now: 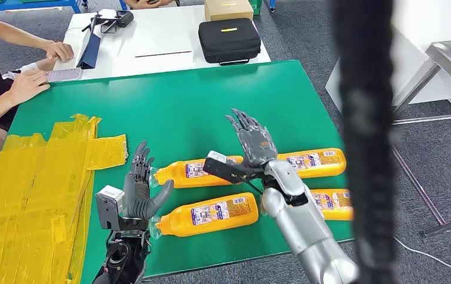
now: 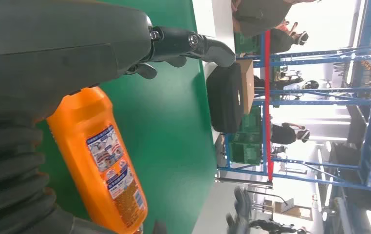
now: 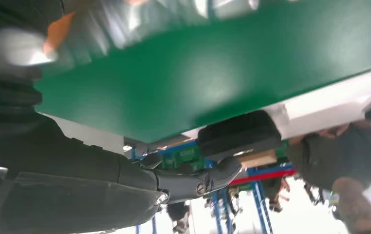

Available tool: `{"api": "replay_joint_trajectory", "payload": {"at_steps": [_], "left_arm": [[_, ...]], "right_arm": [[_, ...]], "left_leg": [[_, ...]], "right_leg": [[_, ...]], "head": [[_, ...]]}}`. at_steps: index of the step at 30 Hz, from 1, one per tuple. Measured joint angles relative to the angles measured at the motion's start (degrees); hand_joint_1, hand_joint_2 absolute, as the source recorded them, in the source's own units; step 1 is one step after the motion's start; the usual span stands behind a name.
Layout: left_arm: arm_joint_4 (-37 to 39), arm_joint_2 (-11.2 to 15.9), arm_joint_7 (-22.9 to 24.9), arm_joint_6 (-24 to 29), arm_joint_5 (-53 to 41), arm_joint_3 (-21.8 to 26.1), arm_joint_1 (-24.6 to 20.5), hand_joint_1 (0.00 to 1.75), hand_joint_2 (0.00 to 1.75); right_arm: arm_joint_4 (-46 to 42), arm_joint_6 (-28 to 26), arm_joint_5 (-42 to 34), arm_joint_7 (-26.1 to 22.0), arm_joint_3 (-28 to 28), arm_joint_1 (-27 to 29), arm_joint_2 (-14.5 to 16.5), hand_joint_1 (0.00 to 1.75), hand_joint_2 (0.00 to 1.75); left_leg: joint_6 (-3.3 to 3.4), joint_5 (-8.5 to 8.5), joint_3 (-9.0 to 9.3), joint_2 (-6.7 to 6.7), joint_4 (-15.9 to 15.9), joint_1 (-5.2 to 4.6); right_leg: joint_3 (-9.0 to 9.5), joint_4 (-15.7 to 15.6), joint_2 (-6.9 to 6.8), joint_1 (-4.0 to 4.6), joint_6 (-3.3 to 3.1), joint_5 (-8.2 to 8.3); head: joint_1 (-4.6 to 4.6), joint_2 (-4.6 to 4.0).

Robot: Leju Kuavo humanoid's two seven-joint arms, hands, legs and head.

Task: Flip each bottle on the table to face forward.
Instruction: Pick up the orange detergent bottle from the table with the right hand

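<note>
Several orange bottles lie on their sides on the green table (image 1: 181, 106), labels up. Two are on the left, a far one (image 1: 196, 171) and a near one (image 1: 208, 214). Two more are on the right, far (image 1: 313, 161) and near (image 1: 332, 203). My left hand (image 1: 140, 189) stands open with fingers up, just beside the caps of the left pair and holding nothing. My right hand (image 1: 253, 143) is open and raised over the gap between the two far bottles. In the left wrist view an orange bottle (image 2: 101, 165) lies close under the hand's fingers (image 2: 193, 44).
A patch of yellow tape (image 1: 39, 177) covers the table's left side. A person (image 1: 28, 83) sits at the far left by a white table carrying a black case (image 1: 229, 40) and a box (image 1: 229, 9). A dark pole (image 1: 362, 142) crosses the right.
</note>
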Motion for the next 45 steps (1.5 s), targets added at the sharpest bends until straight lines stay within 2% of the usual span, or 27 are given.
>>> {"api": "replay_joint_trajectory", "payload": {"at_steps": [6,11,23,37,45], "left_arm": [[0.25,-0.03,-0.19,-0.12,0.45,0.00,-0.39,0.00,1.75],[0.85,-0.04,-0.69,0.42,1.30,0.02,-1.00,0.00,1.75],[2.94,-0.26,-1.27,1.11,2.51,-0.46,-3.55,0.00,1.75],[8.97,-0.50,-1.42,3.39,4.23,-1.61,-6.65,0.00,1.75],[11.15,-0.73,-1.50,3.46,4.80,-1.66,-7.38,0.00,1.75]], "right_arm": [[6.65,3.09,-1.67,-1.51,1.61,-3.98,0.44,0.00,1.75],[13.16,6.06,-5.72,-4.51,4.02,-6.83,2.30,0.00,1.75],[22.21,7.18,-8.29,-5.43,7.43,-10.18,4.48,0.00,1.75],[29.34,6.40,-7.68,-1.90,10.77,-12.73,4.97,0.00,1.75],[33.76,7.18,-6.16,2.58,11.76,-13.71,4.89,0.00,1.75]], "left_leg": [[0.00,0.00,-0.01,0.01,0.00,0.00],[0.00,0.00,0.00,0.00,0.00,0.00],[0.00,0.00,0.00,-0.02,0.01,-0.01],[0.00,0.00,0.00,-0.01,0.01,-0.01],[0.00,0.00,0.00,-0.02,0.01,-0.01]], "right_leg": [[0.01,0.01,0.01,0.00,0.01,0.01],[-0.01,0.01,0.01,0.01,0.00,0.00],[0.00,0.01,0.00,-0.01,0.01,0.01],[-0.01,0.01,0.01,0.00,0.00,0.01],[-0.01,0.01,0.00,-0.01,0.01,0.01]], "head": [[-0.01,0.00],[0.00,0.00],[0.00,0.00],[0.00,0.00],[0.00,0.00]]}}
